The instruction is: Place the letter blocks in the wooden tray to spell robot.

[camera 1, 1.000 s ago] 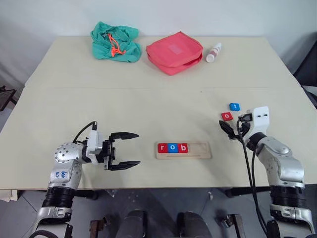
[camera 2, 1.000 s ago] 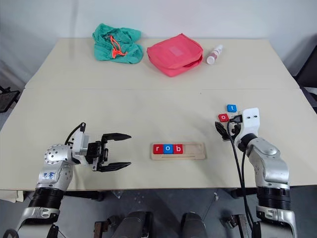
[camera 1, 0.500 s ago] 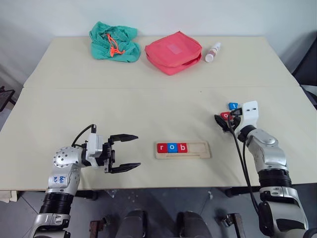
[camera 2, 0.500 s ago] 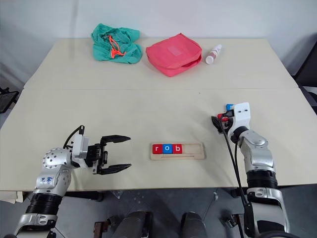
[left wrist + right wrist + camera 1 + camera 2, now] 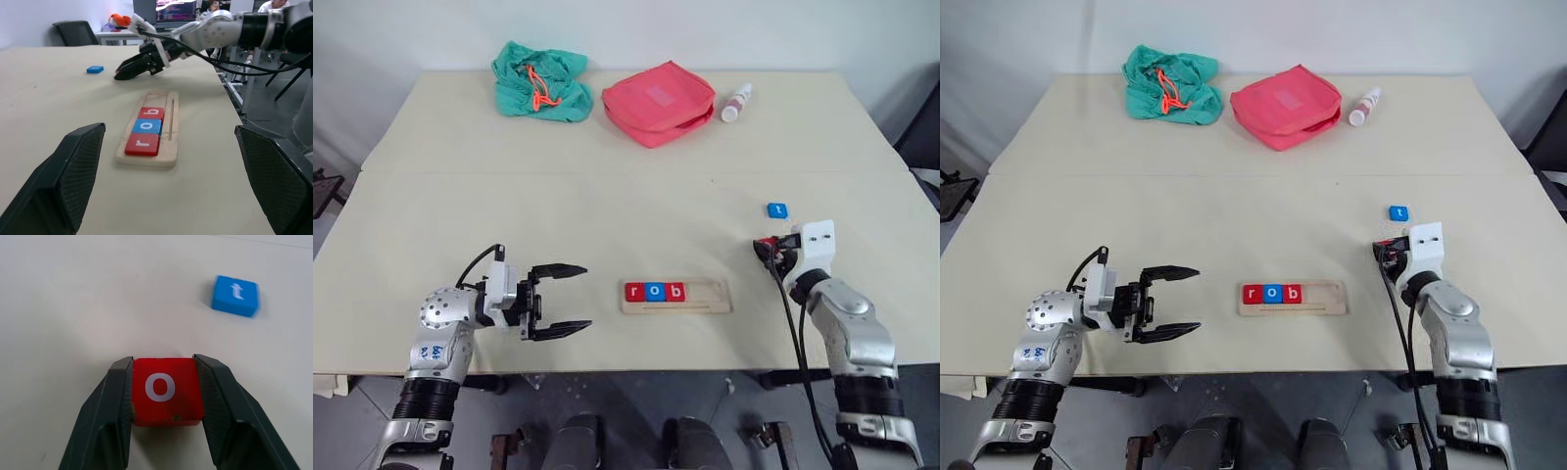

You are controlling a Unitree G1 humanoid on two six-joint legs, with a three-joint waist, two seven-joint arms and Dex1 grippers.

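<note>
Right gripper [image 5: 164, 396] is clamped on the red "o" block [image 5: 166, 389], one black finger pressed against each side edge, as the right wrist view shows. A second ago these fingers stood wide apart around the block, which lay on the table [image 5: 607, 206] just below the blue "t" block [image 5: 777, 210]. They have since closed, and the arm has drawn back toward the lower right of the head view, taking the red block with it. The blue "t" block now lies alone, at centre right, well apart from the gripper.

Left gripper [image 5: 558, 299] sits at lower left of the head view with its fingers spread and nothing between them. It has not moved.

The wooden tray [image 5: 705, 294] lies at lower centre of the head view. Its slot holds three blocks [image 5: 655, 291] reading r, o, b from the left end: red, blue, red. The right part of the slot is bare.

Assessment: the pick of the fourth letter is complete. The next step is likely to carry the "o" leftward and set it on the table just right of the tray. The "t" remains to be fetched afterwards.
</note>
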